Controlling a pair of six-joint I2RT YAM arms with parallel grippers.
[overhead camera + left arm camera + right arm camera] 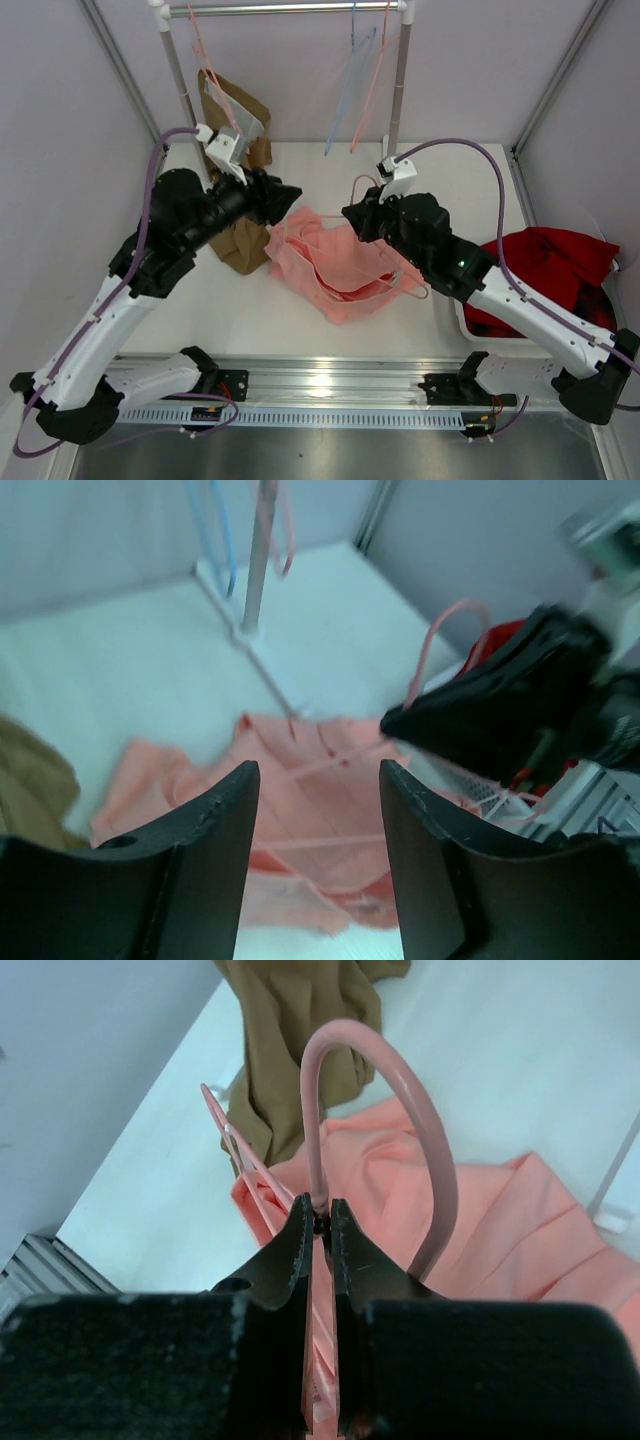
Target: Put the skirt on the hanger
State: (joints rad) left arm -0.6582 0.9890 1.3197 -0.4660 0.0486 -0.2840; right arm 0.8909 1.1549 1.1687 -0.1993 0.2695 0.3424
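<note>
From above, both arms reach inward over the table (200,310). The left gripper (292,196) and right gripper (350,216) face each other above the skirt (335,265), which lies crumpled mid-table.

Left wrist: jaws spread and empty, over the skirt.

Right wrist: jaws pinch the hanger (443,1175) just below its hook, with the brown garment (290,1030) beyond.

No text readable, no brand, number or sign legible on any surface in the 3 views
</note>
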